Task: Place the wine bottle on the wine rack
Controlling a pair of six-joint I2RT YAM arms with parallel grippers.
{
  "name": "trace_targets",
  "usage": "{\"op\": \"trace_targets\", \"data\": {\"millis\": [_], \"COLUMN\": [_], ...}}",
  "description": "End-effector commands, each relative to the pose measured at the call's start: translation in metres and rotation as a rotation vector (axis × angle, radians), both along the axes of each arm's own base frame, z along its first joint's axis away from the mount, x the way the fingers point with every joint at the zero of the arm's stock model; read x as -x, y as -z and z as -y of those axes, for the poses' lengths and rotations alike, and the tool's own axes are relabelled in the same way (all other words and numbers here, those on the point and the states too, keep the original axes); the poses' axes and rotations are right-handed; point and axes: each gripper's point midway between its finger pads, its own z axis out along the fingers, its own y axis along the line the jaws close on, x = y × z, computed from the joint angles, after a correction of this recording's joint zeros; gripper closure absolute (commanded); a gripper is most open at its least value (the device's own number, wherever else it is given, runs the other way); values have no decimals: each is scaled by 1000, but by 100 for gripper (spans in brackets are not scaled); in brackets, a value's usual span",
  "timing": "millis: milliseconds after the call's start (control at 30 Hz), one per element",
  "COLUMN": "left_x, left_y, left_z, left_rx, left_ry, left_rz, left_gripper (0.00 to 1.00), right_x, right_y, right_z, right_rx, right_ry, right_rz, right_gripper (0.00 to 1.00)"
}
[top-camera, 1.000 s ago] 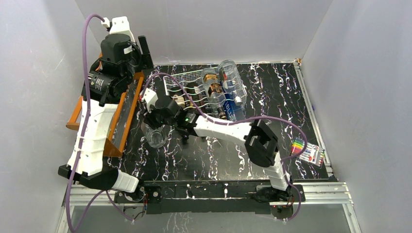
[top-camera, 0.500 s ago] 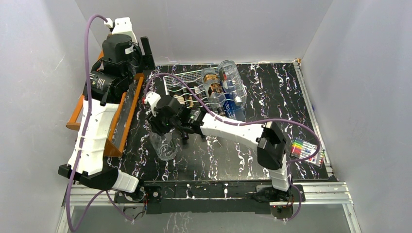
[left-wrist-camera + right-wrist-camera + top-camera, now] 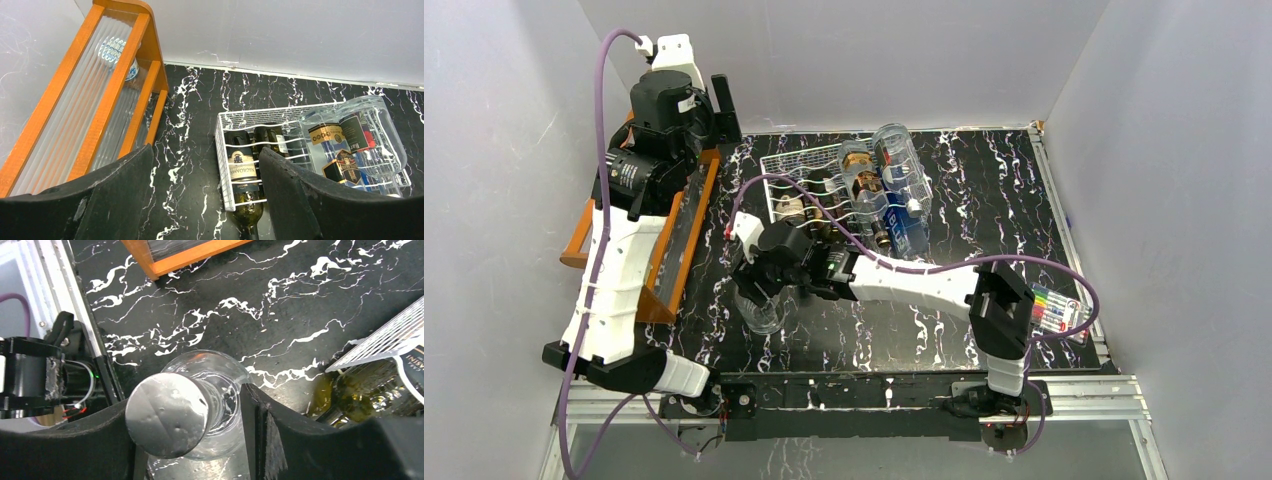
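Grasp stage, by the look of it: the right gripper is straddling the neck of the clear, silver-capped wine bottle, fingers parted, not clamping. The bottle is standing upright at seven o'clock from the wine rack. Several bottles are lying in the rack. Next, probably, come a firm grip, a lift and a tilt into a groove. The left gripper is hanging wide, empty.

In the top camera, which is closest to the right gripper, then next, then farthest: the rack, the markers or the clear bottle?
1. Clear bottle, just under the right gripper.
2. Rack, farther back on the table.
3. Markers, far off by the right edge.
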Motion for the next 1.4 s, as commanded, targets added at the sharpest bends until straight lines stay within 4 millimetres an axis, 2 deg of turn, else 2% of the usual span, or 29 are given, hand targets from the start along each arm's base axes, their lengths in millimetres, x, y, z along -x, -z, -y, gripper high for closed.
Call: {"op": "trace_targets", "data": {"millis": [0,167,400,500,767,1233,1300,1367], "left_x": [9,8,9,9,9,7,6,6], "left_y": [-18,-23,-25,-25,-24,-19,-18,-18], "left_z": [-6,-8,-9,-9,-8,-6,-6,-6], "left_rx": [0,1,2,1,-1,-3,-3,-4], "left_ry": [-11,-20,-22,-22,-22,-14,-14,-12], "left_rz": [57,68,73,72,69,57,55,54], "left_gripper": [24,24,23,23,23,23,23,23], "right_x": [0,-3,-4,-2,-6,-1,-1,-1], "right_y": [-34,-51,-62,-61,-58,-45,-44,-43], "right_z": [3,5,0,-5,-15,-11,-10,-9], "right_rx": [-71,-96,-87,-80,-60,-18,-14,-11], "right_ry": [12,48,53,34,27,9,7,2], "right_rz": [27,18,2,-6,1,-14,-13,-12], "right_gripper": [27,19,18,21,40,41,46,55]}}
